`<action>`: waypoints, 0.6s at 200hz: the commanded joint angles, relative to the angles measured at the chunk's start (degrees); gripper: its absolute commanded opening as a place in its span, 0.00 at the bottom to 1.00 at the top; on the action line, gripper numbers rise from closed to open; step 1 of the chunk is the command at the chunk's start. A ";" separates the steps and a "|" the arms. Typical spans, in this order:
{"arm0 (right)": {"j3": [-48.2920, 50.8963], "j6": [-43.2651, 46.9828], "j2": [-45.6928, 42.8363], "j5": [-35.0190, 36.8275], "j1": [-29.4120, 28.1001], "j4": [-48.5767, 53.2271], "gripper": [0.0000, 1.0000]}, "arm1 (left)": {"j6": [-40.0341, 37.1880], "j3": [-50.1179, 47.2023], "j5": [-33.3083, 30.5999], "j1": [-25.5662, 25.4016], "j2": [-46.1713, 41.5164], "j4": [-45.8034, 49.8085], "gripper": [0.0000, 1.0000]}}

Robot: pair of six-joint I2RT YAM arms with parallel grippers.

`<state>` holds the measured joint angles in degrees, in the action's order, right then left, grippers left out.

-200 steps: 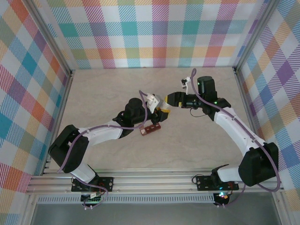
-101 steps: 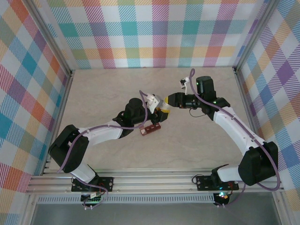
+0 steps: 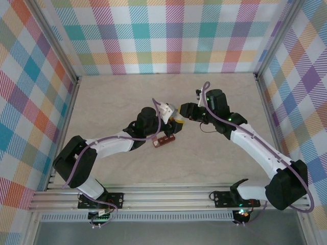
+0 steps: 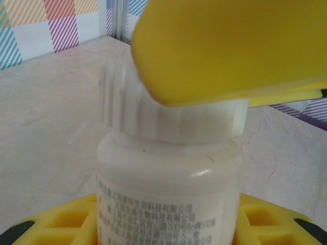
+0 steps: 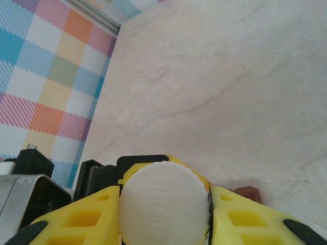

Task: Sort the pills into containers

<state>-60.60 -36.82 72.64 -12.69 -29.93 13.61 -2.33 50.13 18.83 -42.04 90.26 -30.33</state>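
My left gripper (image 3: pixel 172 122) (image 4: pixel 168 227) is shut on a small white bottle (image 4: pixel 168 189), held upright above the table. The bottle's ribbed white cap (image 4: pixel 173 120) (image 5: pixel 163 204) sits between the yellow fingers (image 5: pixel 255 217) of my right gripper (image 3: pixel 180 113) (image 5: pixel 163 222), which is shut on it from the right. One right finger (image 4: pixel 230 46) covers the cap's top in the left wrist view. The containers (image 3: pixel 165 140), a dark red-brown strip, lie on the table just below the bottle; a corner of them (image 5: pixel 249 194) peeks out in the right wrist view. No pills are in view.
The beige table (image 3: pixel 117 97) is walled by checked panels (image 3: pixel 168 30) at the back and both sides. A metal rail (image 3: pixel 163 196) runs along the near edge by the arm bases.
My right gripper has moved left onto the bottle's cap and shut on it. The left arm and the bottle have stayed still.
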 commanded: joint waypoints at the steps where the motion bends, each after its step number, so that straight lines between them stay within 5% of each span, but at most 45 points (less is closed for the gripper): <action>1: 1.26 -2.87 -0.20 5.27 -1.87 2.81 0.39 | 0.65 2.31 0.08 -0.48 -0.79 -5.80 0.00; 33: -1.30 -1.47 0.87 4.71 -2.25 5.24 0.43 | 0.96 2.53 0.10 -0.48 -0.25 -6.03 0.00; 120: -7.91 5.44 -3.89 1.61 -0.96 12.01 0.77 | 0.72 2.10 -0.02 -0.49 -0.41 -5.97 0.00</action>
<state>-67.20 -34.24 72.23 -8.34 -31.14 22.96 -1.93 50.89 18.79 -42.22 90.45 -34.26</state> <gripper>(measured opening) 0.745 0.446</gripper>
